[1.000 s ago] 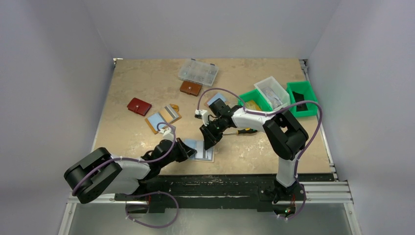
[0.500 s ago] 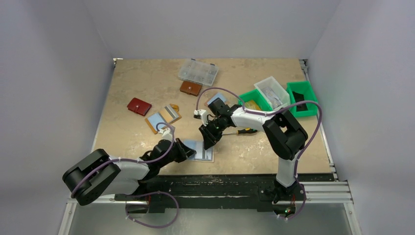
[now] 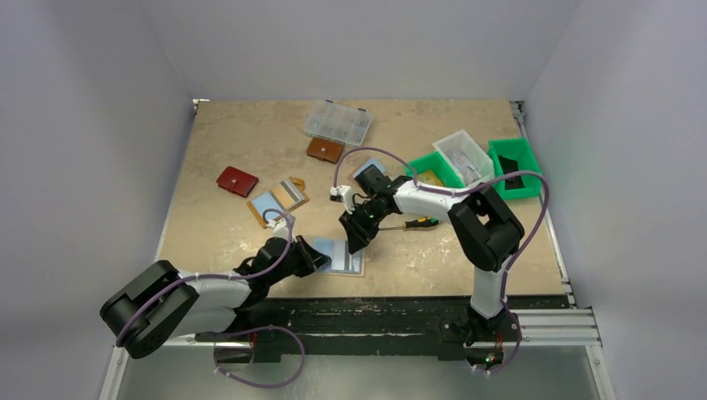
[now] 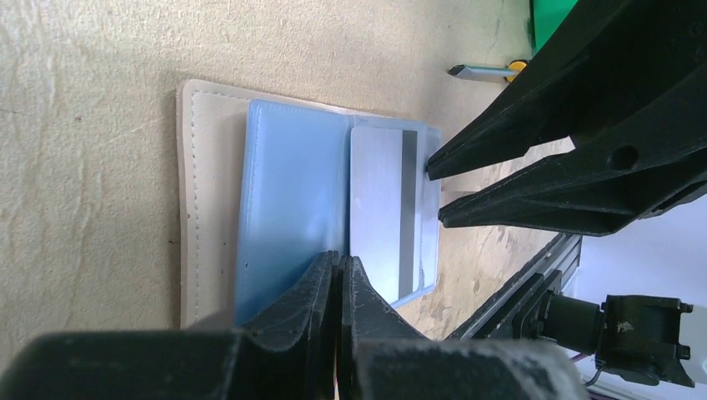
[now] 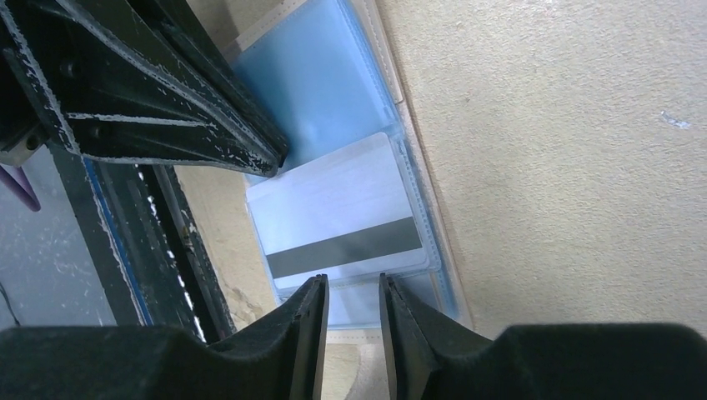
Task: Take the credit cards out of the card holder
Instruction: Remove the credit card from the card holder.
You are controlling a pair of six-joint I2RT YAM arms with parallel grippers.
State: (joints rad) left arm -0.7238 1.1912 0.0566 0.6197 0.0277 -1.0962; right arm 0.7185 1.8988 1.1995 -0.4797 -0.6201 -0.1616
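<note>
From above: drew left elbow (image 3: 154, 304) back; left the card holder (image 3: 338, 254) open near the table's (image 3: 233, 142) front edge. Left wrist: kept left claw (image 4: 339, 262) together, pinning it. Right wrist: parted right claw (image 5: 353, 287), empty, at the still-pocketed card (image 5: 333, 208).

L arm (image 3: 215, 293) lies low, reaching fwd, L gripper (image 4: 338, 265) jaws pressed shut; R arm (image 3: 427, 198) bends inward, R gripper (image 5: 354, 287) angled down, jaws slightly parted
</note>
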